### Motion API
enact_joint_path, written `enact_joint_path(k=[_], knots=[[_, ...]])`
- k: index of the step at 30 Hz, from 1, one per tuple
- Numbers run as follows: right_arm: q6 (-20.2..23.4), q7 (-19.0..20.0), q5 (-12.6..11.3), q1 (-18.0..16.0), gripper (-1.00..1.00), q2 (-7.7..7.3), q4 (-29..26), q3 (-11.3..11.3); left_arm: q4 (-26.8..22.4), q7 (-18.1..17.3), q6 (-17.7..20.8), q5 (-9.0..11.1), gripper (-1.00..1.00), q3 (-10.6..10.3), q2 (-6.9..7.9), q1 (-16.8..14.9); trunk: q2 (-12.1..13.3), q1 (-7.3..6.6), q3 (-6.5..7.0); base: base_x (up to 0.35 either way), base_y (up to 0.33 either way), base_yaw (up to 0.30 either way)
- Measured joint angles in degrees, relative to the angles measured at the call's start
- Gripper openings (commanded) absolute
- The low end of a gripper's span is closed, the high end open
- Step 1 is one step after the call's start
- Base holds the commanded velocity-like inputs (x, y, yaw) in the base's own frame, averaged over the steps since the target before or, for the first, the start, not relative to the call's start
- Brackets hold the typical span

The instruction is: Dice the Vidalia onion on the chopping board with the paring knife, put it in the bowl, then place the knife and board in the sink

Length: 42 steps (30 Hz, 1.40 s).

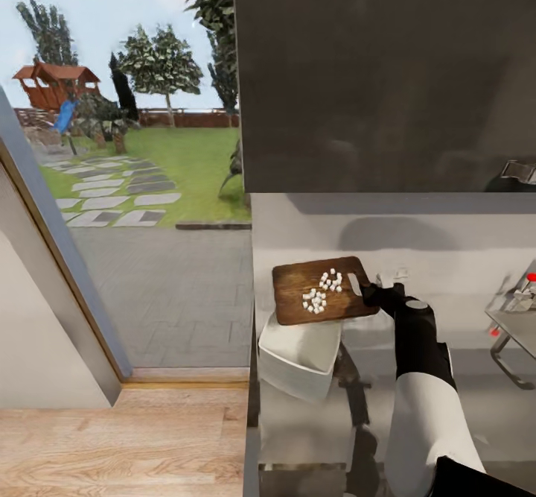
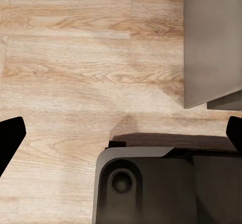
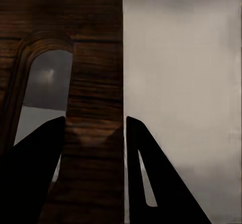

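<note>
Chopping board (image 1: 320, 291) edge-clamped in right tool (image 1: 370, 293), tilted above bowl (image 1: 299, 354); left tool (image 2: 121, 136) wide open over floor (image 2: 75, 68)

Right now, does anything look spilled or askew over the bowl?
No spill that I can see. The board is held tilted above the bowl by the right tool, and the diced onion sits on the board, none in the bowl yet.

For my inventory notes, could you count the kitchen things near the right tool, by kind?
Chopping board: 1
White bowl: 1
Heap of diced onion on the board: 1 (cubes too small to count)
Faucet: 1
Total: 4
</note>
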Motion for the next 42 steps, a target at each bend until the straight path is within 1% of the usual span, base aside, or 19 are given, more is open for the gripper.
enact_joint_path(k=[1, 2, 4, 6, 11, 14, 21, 22, 25, 27, 33, 37, 39, 42], knots=[[0.22, 0.03, -0.21, 0.00, -1.00, 0.00, -1.22, 1.12, 0.00, 0.00, 0.00, 0.01, 1.00, 0.01, 0.03, 0.00, -0.01, -0.01, 0.00, 0.000, 0.000, 0.000], [0.36, 0.05, 0.04, 0.02, -1.00, 0.00, -1.87, 1.72, 0.00, -0.02, 0.00, -0.01, 1.00, 0.02, 0.05, 0.00, 0.00, 0.00, -0.01, 0.000, 0.000, 0.000], [0.48, 0.06, 0.15, 0.02, -1.00, 0.00, -2.39, 2.15, 0.04, -0.06, 0.00, -0.03, 1.00, 0.03, 0.06, 0.00, 0.00, 0.00, -0.01, 0.000, 0.000, 0.000], [0.52, 0.04, 0.72, 0.03, -1.00, -0.01, -2.58, 2.33, 0.37, -0.07, 0.00, -0.05, 1.00, 0.03, 0.09, 0.00, 0.00, 0.00, -0.02, 0.000, 0.000, 0.000], [0.52, -0.10, 4.46, 0.03, -1.00, -0.01, -2.64, 2.35, 0.60, -0.07, 0.00, -0.01, 1.00, 0.04, 0.71, 0.00, 0.01, 0.00, -0.02, 0.000, 0.000, 0.000], [0.48, -0.18, 5.08, 0.03, -1.00, 0.00, -2.65, 2.42, 0.61, -0.08, 0.00, -0.01, 1.00, 0.03, 0.80, 0.00, 0.01, 0.00, -0.02, 0.000, 0.000, 0.000], [0.47, -0.25, 5.35, 0.02, -1.00, 0.00, -2.65, 2.37, 0.61, -0.08, 0.00, -0.05, 1.00, 0.03, 0.80, 0.00, 0.00, 0.00, -0.02, 0.000, 0.000, 0.000], [0.39, -0.40, 6.00, 0.03, -1.00, -0.01, -2.65, 2.36, 0.61, -0.08, 0.00, -0.05, 1.00, 0.03, 0.79, 0.00, 0.00, 0.00, -0.02, 0.000, 0.000, 0.000], [0.28, -0.77, 8.94, 0.03, -1.00, -0.01, -2.65, 2.34, 0.61, -0.08, -0.06, -0.05, 1.00, 0.04, 0.79, 0.00, 0.00, 0.00, -0.02, 0.000, 0.000, 0.000], [0.29, -0.92, 9.62, 0.02, -1.00, 0.00, -2.65, 2.34, 0.61, -0.08, -0.05, -0.06, 1.00, 0.03, 0.78, 0.00, 0.00, 0.00, -0.02, 0.000, 0.000, 0.000], [0.30, -1.30, 10.05, 0.02, -1.00, 0.00, -2.65, 2.34, 0.61, -0.10, 0.00, -0.08, 1.00, 0.03, 0.78, 0.00, 0.00, 0.00, -0.01, 0.000, 0.000, 0.000], [0.26, -4.33, 10.07, 0.02, -1.00, -0.01, -2.67, 2.40, 0.61, -0.09, -0.02, -0.08, 1.00, 0.02, 0.78, 0.00, 0.00, 0.00, -0.01, 0.000, 0.000, 0.000], [0.32, -4.95, 9.91, 0.02, -1.00, 0.00, -2.65, 2.55, 0.61, -0.09, -0.01, -0.08, 1.00, 0.03, 0.78, 0.00, 0.00, 0.00, -0.01, 0.000, 0.000, 0.000], [0.45, -5.30, 9.82, 0.02, -1.00, 0.00, -2.64, 4.02, 0.62, -0.09, -0.03, -0.07, 1.00, 0.01, 0.78, -0.01, 0.00, 0.00, -0.01, 0.000, 0.000, 0.000]])
